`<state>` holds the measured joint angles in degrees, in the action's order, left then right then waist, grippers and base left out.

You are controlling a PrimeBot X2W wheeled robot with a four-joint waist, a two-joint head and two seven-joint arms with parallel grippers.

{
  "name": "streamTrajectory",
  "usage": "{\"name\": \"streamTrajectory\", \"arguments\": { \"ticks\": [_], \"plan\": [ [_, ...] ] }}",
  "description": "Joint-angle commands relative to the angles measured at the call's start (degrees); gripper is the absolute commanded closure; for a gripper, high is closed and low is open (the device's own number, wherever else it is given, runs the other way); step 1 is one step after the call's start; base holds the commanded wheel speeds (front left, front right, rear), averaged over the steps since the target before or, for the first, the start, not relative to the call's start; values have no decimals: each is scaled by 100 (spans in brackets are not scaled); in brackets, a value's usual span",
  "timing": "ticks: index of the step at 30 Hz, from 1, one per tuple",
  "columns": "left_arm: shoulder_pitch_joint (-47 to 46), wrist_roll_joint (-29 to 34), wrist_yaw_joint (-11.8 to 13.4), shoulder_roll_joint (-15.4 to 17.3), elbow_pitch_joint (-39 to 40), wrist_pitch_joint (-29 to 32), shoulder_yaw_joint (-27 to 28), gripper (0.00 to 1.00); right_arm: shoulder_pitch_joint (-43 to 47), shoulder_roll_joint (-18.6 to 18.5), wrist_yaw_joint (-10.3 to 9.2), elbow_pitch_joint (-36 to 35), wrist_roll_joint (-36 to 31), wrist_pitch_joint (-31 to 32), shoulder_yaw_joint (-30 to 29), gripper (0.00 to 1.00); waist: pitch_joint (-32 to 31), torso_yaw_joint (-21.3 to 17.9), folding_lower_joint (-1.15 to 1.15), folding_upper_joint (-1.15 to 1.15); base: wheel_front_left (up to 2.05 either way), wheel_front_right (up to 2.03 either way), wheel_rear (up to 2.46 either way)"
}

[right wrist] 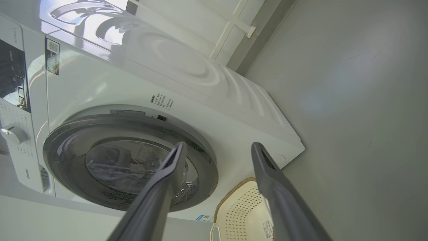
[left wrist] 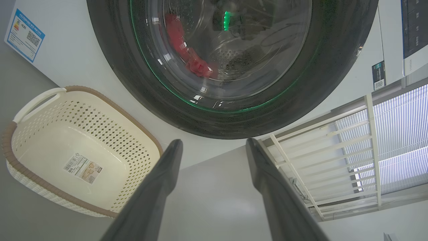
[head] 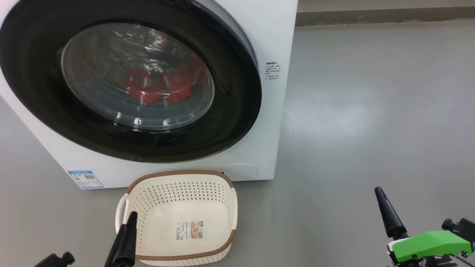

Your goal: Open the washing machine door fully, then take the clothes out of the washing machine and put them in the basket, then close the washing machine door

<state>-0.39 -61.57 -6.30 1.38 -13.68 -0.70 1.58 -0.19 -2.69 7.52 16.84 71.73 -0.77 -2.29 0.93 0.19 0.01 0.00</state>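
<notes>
Washing machine door (head: 237,96) was shut, clothes (head: 159,87) behind it; basket (head: 178,173) on floor (head: 371,111) against the washing machine (head: 271,37). Right wrist view added the control knob (right wrist: 13,134). Left hand (left wrist: 214,144) and right hand (right wrist: 217,147) were spread, touching nothing.

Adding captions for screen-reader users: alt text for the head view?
A white front-loading washing machine with its black-ringed door not yet swung open, red clothes behind the glass. An empty cream basket sits on the grey floor before it, with the left claw overlapping its near-left rim and the right claw low at right.
</notes>
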Motion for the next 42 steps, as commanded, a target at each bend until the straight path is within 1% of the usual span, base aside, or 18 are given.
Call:
{"name": "streamTrajectory", "arguments": {
  "ticks": [1, 19, 21, 27, 42],
  "plan": [
    [-85, 140, 33, 94, 190, -65, 45, 0, -91, -104, 0, -176, -124, -55, 88, 0, 2, 1, -1, 0, 0, 0, 0],
    [-69, 1483, 169, 106, 397, -368, -64, 0, -23, -178, -1, -352, -1364, -358, 256, 0, 56, 5, -1, 0, 0, 0, 0],
    [-68, 1557, 173, 107, 406, -385, -71, 0, -17, -180, -1, -367, -1423, -375, 261, 0, 59, 5, -1, 0, 0, 0, 0],
    [-64, 2040, 211, 112, 466, -502, -105, 0, 22, -206, -1, -447, -1820, -493, 316, 0, 82, 10, -1, 0, 0, 0, 0],
    [-22, 3085, 221, 122, 589, -755, -123, 0, 122, -253, -2, -581, -2563, -746, 365, 0, 84, -18, -1, 0, 0, 0, 0]
  ]
}}
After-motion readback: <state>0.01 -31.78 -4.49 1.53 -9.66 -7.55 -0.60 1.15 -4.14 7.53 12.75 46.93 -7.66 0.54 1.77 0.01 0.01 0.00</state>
